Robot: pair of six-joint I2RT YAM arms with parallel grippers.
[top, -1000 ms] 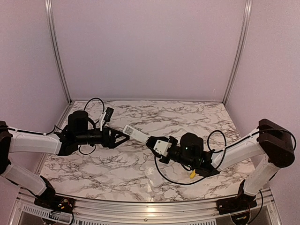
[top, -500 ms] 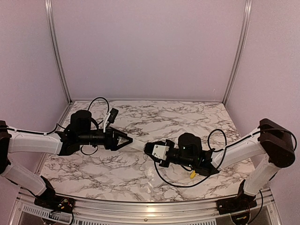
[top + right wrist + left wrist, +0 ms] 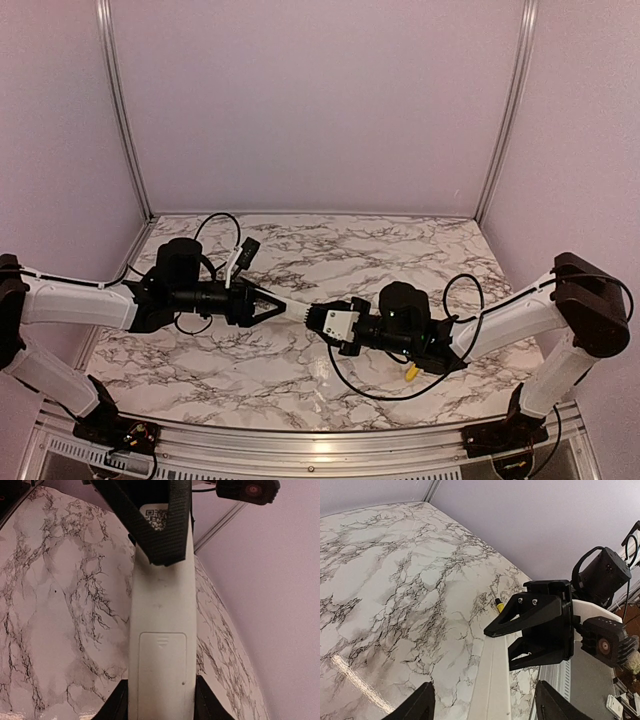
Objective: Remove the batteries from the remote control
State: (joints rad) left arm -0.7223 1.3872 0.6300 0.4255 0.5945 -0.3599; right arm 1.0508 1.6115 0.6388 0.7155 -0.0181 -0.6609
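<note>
My right gripper (image 3: 320,319) is shut on the remote control (image 3: 300,313), a slim white bar held above the table and pointing left. In the right wrist view the remote control (image 3: 162,625) runs up from my right gripper (image 3: 161,709). Its back faces the camera, the battery cover (image 3: 162,672) is closed, and a dark square label (image 3: 156,515) sits at the far end. No batteries show. My left gripper (image 3: 277,305) is open, its jaws on either side of the remote's far end. In the left wrist view the remote (image 3: 492,680) lies between the wide-apart fingers (image 3: 422,702).
The yellow-handled screwdriver (image 3: 410,371) lies on the marble table (image 3: 400,250) under the right arm, and its yellow tip (image 3: 499,605) shows in the left wrist view. A small pale reflection (image 3: 320,372) lies near the front edge. Walls close in the back and sides.
My left gripper has moved right until its open jaws reach around the remote's free end. My right gripper has swung the remote down and toward the left gripper.
</note>
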